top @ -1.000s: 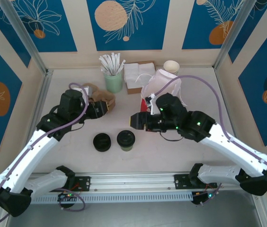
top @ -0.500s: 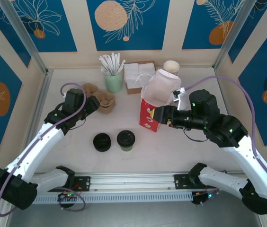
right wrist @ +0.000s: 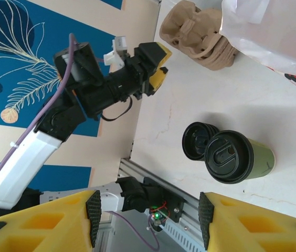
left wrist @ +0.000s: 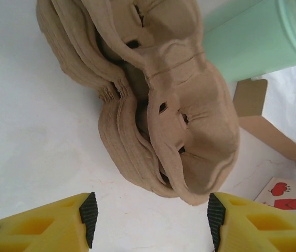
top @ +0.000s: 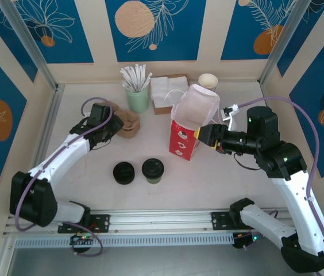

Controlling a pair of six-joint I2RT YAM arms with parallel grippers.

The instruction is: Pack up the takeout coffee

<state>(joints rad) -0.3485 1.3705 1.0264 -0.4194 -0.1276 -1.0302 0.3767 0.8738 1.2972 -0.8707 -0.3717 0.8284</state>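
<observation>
Coffee [top: 153,170]: upright, near middle of desk [top: 225,184], just beside lids [top: 123,172], perhaps touching.
Around: red box [top: 184,140] behind; carriers [top: 128,123] far left.
Room: bare desk to its right.
Left fingers [left wrist: 87,210]: spread, empty, facing carriers.
Right fingers [right wrist: 93,210]: spread, empty.

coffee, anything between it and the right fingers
Nothing visible does: bare table lies between the right gripper and the coffee. The lid stack sits beside it, and the red carton stands off to the gripper's side.

Left fingers [left wrist: 38,220] spread, right fingers [right wrist: 48,220] spread
</observation>
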